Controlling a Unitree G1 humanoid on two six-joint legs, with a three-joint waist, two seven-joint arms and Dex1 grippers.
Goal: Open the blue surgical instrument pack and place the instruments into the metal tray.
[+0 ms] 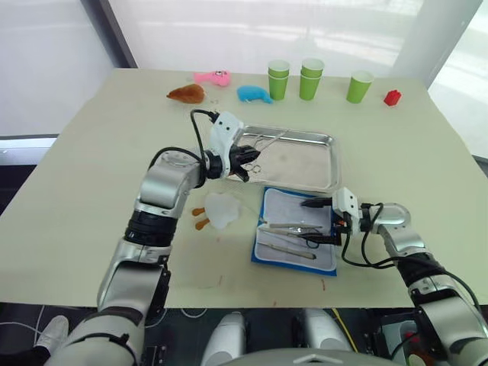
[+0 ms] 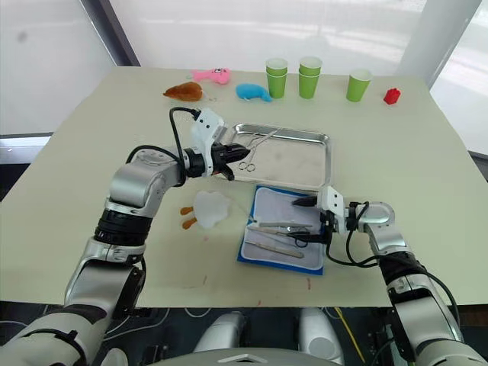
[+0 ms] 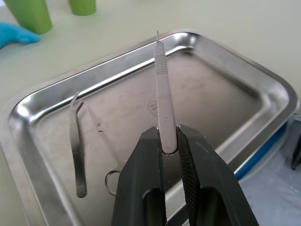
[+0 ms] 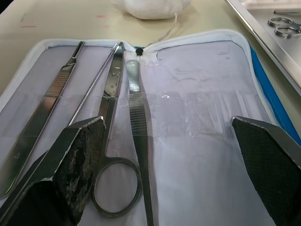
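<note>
The blue surgical instrument pack (image 1: 290, 207) lies open on the table in front of the metal tray (image 1: 306, 165), its pale lining facing up. Several silver instruments rest in its pockets, among them scissors (image 4: 110, 155), forceps (image 4: 137, 117) and a flat handle (image 4: 44, 106). My right gripper (image 1: 319, 222) is open low over the pack, its fingers (image 4: 77, 160) spread wide on either side of the scissors and forceps. My left gripper (image 3: 169, 134) is shut on a thin scalpel handle (image 3: 163, 89) and holds it over the tray's left part. Curved tweezers (image 3: 77, 150) and scissors (image 3: 104, 146) lie in the tray.
A white plush with orange feet (image 1: 218, 210) lies just left of the pack. Along the far edge are two stacks of green cups (image 1: 310, 78), a single green cup, a red block (image 1: 392, 97), a blue plush (image 1: 254, 94), a pink toy (image 1: 212, 77) and a brown toy (image 1: 187, 94).
</note>
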